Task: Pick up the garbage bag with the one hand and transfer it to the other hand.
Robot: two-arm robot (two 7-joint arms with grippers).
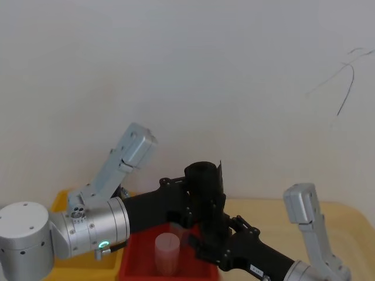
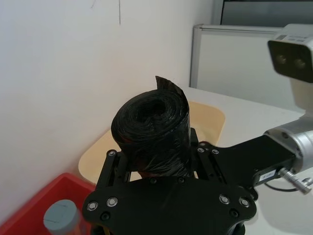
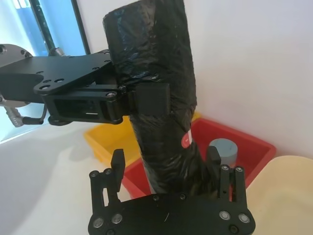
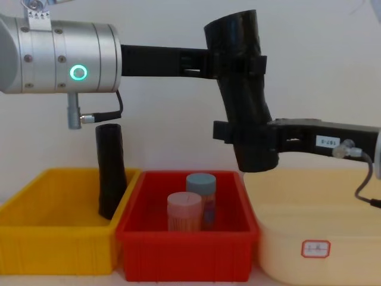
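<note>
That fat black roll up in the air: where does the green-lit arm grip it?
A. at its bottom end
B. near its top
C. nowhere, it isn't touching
B: in the chest view the left gripper clamps the garbage bag near its top, while the right gripper straddles its lower end.

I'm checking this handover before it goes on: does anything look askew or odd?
The garbage bag hangs tilted over the red bin, left claw clamped high, right claw around its lower end; a loose flap sticks up on top. The slimmer black roll leans in the yellow bin.
</note>
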